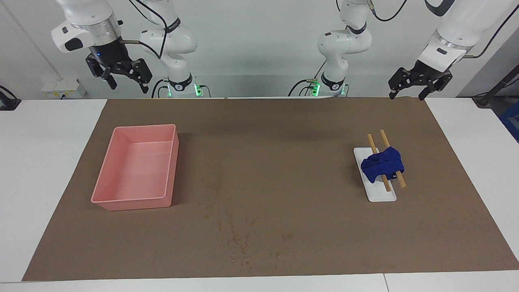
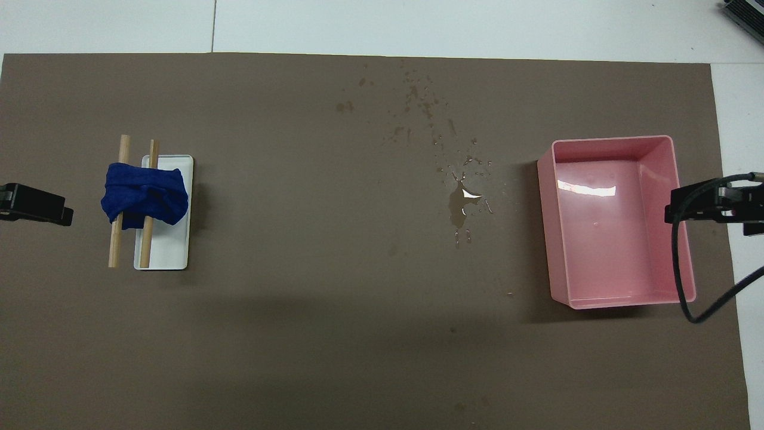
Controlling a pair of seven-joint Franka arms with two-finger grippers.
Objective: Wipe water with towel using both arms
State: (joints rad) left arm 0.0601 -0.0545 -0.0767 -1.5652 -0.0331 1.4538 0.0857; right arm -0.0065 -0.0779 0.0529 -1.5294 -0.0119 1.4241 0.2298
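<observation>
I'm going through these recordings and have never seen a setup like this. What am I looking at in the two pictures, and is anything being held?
These are two white robot arms at a table covered by a brown mat. One picture faces the robots from across the table; the other looks steeply down from above their own end, so the sides are swapped between them.

The left gripper and the right gripper both hang open in the air above the two ends of the mat, holding nothing.

On the mat, toward the left arm's end, a blue towel is draped over two wooden sticks lying across a small white tray. Toward the right arm's end stands an empty pink bin. Between them lies a water spill with scattered droplets.
</observation>
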